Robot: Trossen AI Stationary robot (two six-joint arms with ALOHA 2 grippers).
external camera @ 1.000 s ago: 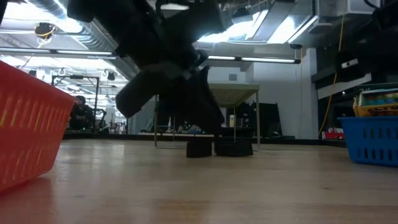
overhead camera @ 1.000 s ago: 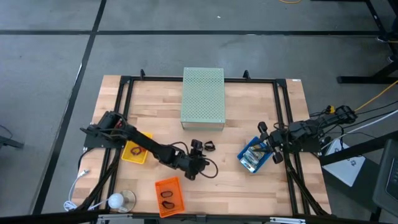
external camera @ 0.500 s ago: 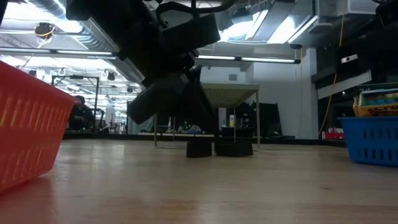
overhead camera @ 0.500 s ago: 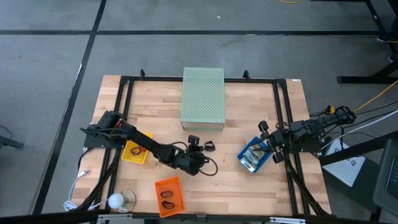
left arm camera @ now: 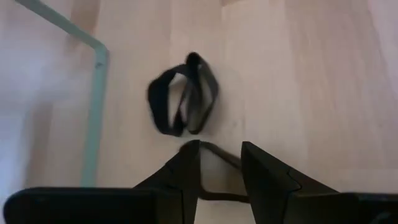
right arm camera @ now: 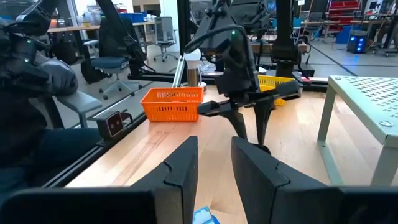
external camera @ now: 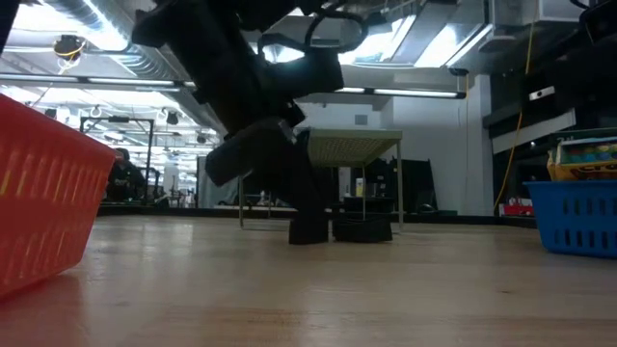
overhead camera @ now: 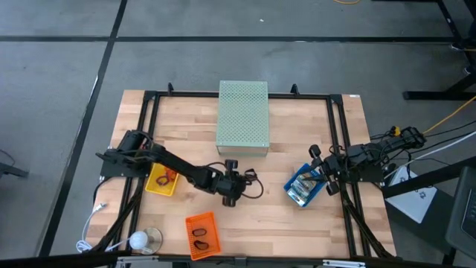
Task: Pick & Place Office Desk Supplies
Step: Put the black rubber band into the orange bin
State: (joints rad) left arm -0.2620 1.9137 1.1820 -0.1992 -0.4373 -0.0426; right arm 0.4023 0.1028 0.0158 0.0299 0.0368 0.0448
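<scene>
The left gripper (overhead camera: 233, 181) sits at the centre of the high view, fingers parted a little and holding nothing, tips low over the table (overhead camera: 297, 231). In the left wrist view one black loop piece (left arm camera: 182, 102) lies at upper centre, just beyond the fingertips (left arm camera: 189, 163), beside the leg of the pale green box (overhead camera: 242, 116); a thinner dark strand near the tips may be a second piece, but that is hard to judge. In the high view the same black loop piece (overhead camera: 250, 176) lies just right of the gripper. Risk: the piece is a thin band standing on its edge, so closing fingers could push it aside or pinch only one strand; a descent too near the box leg could strike it. The right gripper (overhead camera: 321, 176) waits at right of centre, over the blue tray (overhead camera: 291, 187), fingers slightly apart and empty. Count: three trays, namely one yellow tray (overhead camera: 161, 184), one orange tray (overhead camera: 202, 235) holding two black loops, and the blue tray holding printed packets (overhead camera: 306, 182), number unclear.
</scene>
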